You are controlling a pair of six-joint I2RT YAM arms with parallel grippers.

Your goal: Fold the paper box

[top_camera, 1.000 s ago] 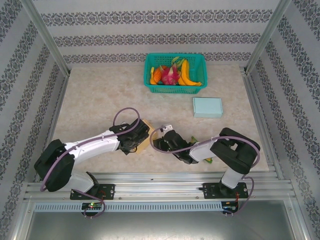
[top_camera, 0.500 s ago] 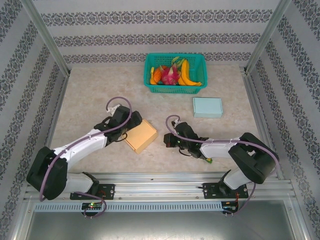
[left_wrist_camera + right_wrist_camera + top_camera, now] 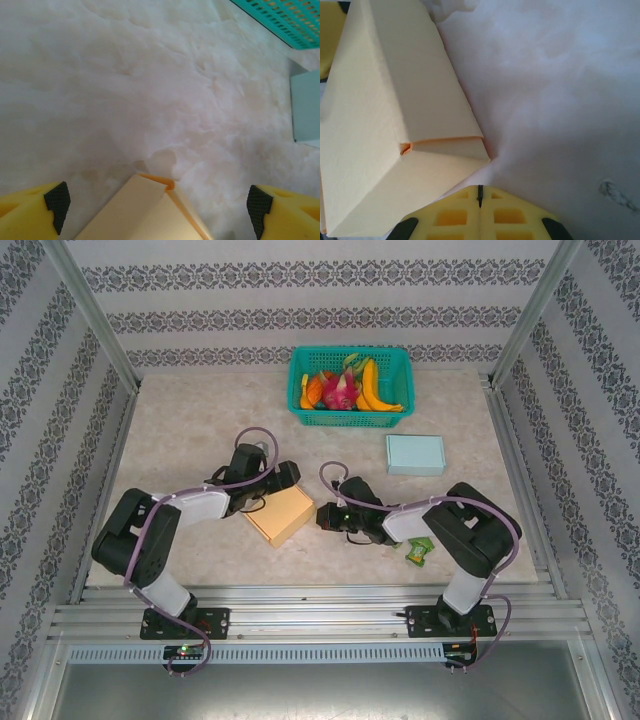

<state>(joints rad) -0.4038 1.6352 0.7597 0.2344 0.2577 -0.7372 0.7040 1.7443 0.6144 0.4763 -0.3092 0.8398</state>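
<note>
The paper box [image 3: 281, 514] is a tan, folded-up carton lying flat on the marble table between the two arms. My left gripper [image 3: 283, 476] hovers at its far corner, open wide. In the left wrist view that box corner [image 3: 150, 210] points up between the spread yellow fingers [image 3: 30, 212]. My right gripper [image 3: 325, 516] sits at the box's right side, shut with nothing in it. In the right wrist view its closed tips [image 3: 480, 192] rest against the table just beside the box [image 3: 385, 125], next to a tucked flap seam.
A teal basket [image 3: 350, 387] of fruit stands at the back centre. A light blue box [image 3: 415, 454] lies to its front right, also seen at the edge of the left wrist view [image 3: 306, 107]. A small green packet [image 3: 419, 551] lies under the right forearm.
The right gripper has shut and edged left up to the box's side. The left gripper swung from the box's left side round to its far corner, staying open.
</note>
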